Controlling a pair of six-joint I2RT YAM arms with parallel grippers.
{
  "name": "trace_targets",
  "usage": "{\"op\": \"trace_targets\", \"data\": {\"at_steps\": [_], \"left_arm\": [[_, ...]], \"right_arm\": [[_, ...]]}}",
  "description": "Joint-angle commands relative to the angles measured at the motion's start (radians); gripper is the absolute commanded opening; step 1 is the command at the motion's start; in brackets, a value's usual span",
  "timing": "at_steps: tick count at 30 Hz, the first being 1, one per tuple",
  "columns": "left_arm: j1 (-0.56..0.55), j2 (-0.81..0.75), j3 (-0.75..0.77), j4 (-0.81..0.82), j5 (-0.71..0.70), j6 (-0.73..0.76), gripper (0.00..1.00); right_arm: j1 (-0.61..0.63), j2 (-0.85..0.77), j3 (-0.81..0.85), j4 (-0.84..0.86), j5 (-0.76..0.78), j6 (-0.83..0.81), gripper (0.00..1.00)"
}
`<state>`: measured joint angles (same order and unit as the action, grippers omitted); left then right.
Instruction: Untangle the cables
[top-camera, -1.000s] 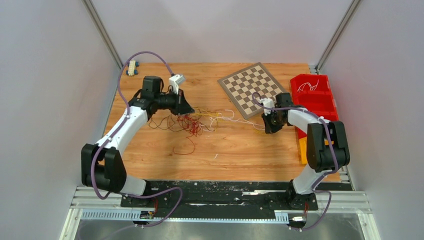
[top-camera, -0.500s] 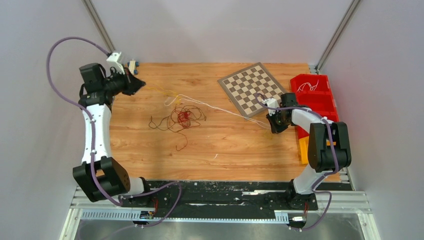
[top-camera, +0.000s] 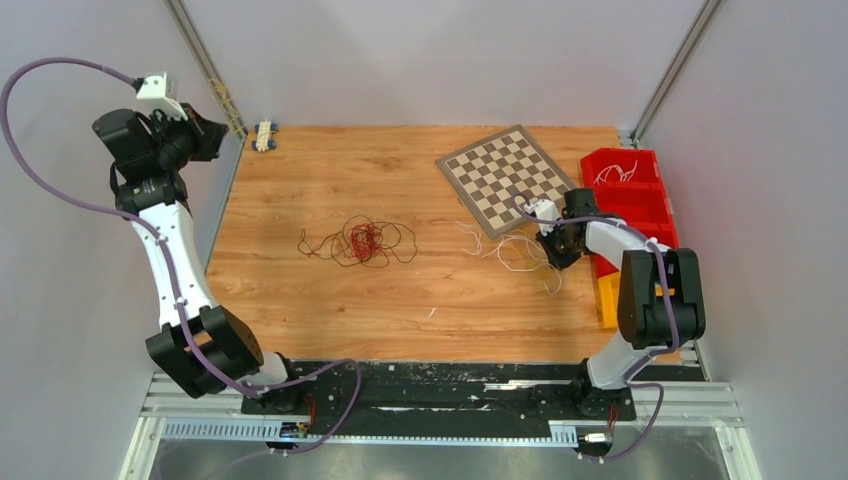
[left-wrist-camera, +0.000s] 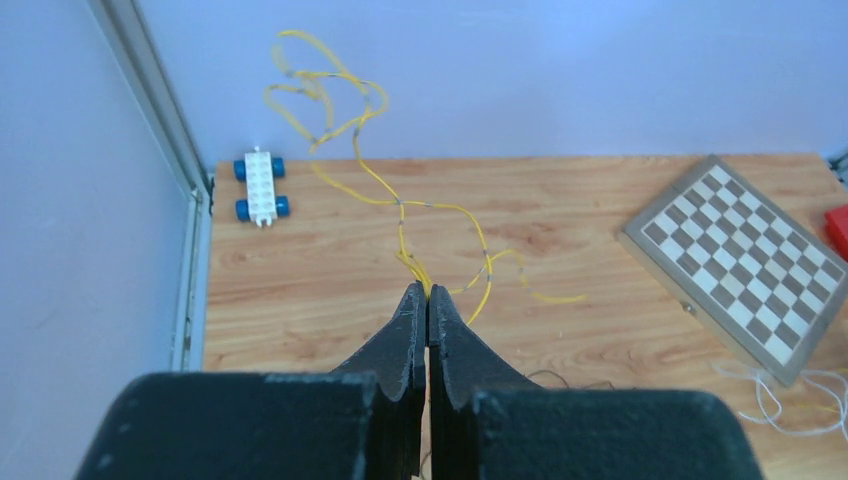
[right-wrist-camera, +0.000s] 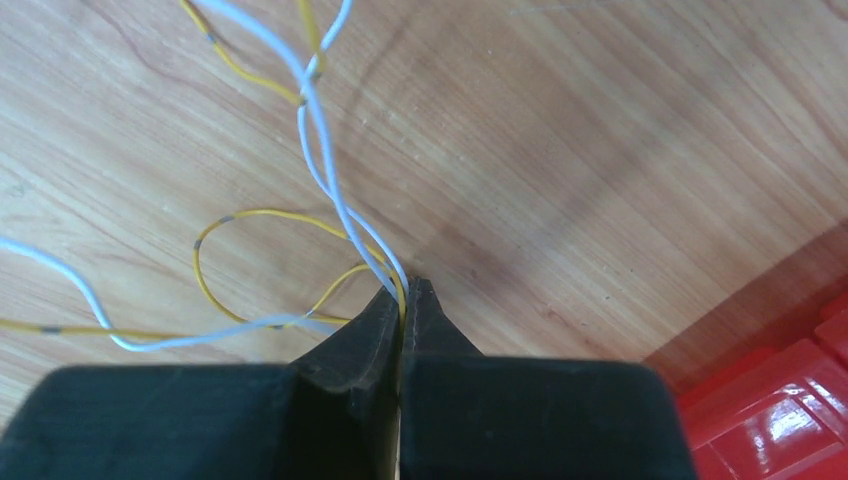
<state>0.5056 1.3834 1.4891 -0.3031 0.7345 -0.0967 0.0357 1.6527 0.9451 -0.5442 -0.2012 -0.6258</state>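
Note:
My left gripper (top-camera: 214, 136) is raised at the far left back corner and is shut on a yellow cable (left-wrist-camera: 350, 130), which curls up from its tips (left-wrist-camera: 428, 293) against the back wall. A red and dark brown tangle of cables (top-camera: 361, 240) lies on the table's middle. My right gripper (top-camera: 553, 256) is low on the table by the chessboard corner and is shut on a white cable (right-wrist-camera: 320, 170) and a yellow cable (right-wrist-camera: 250, 215). These two lie in loose loops (top-camera: 512, 252) to its left.
A chessboard (top-camera: 505, 178) lies at the back right. A red bin (top-camera: 630, 195) with white wires and an orange bin (top-camera: 607, 300) stand along the right edge. A white and blue toy block (top-camera: 264, 134) sits at the back left. Walls enclose three sides.
My left arm has swung up and to the far left corner, drawing the yellow cable out of the tangle. The white and yellow strands have gone slack by the right gripper. The red-brown tangle stays mid-table.

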Motion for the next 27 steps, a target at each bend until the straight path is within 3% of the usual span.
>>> {"op": "trace_targets", "data": {"at_steps": [1, 3, 8, 9, 10, 12, 14, 20, 27], "left_arm": [[0.021, 0.007, 0.061, 0.106, -0.044, -0.070, 0.00], [0.017, 0.012, 0.062, 0.114, 0.051, -0.106, 0.00], [-0.077, -0.031, 0.016, 0.132, 0.230, -0.160, 0.00], [-0.120, -0.040, -0.008, 0.134, 0.235, -0.159, 0.00], [-0.163, -0.060, -0.019, 0.134, 0.244, -0.161, 0.00], [-0.231, -0.080, -0.044, 0.117, 0.256, -0.157, 0.00], [-0.302, -0.097, -0.068, 0.083, 0.261, -0.142, 0.00], [-0.557, -0.126, -0.175, 0.134, 0.247, -0.221, 0.00], [-0.790, -0.057, -0.193, 0.169, 0.252, -0.281, 0.00]], "right_arm": [[-0.013, -0.033, -0.028, -0.034, 0.009, -0.047, 0.00], [-0.008, -0.046, -0.005, -0.077, -0.064, -0.038, 0.00], [0.065, -0.112, 0.124, -0.221, -0.426, 0.010, 0.02], [0.085, -0.124, 0.154, -0.241, -0.485, 0.021, 0.11], [0.107, -0.137, 0.192, -0.262, -0.534, 0.034, 0.38], [0.131, -0.156, 0.274, -0.286, -0.603, 0.074, 0.74], [0.136, -0.174, 0.360, -0.284, -0.655, 0.120, 0.89], [0.220, -0.166, 0.638, -0.233, -0.735, 0.254, 0.95], [0.403, -0.179, 0.733, -0.029, -0.690, 0.358, 1.00]]}}
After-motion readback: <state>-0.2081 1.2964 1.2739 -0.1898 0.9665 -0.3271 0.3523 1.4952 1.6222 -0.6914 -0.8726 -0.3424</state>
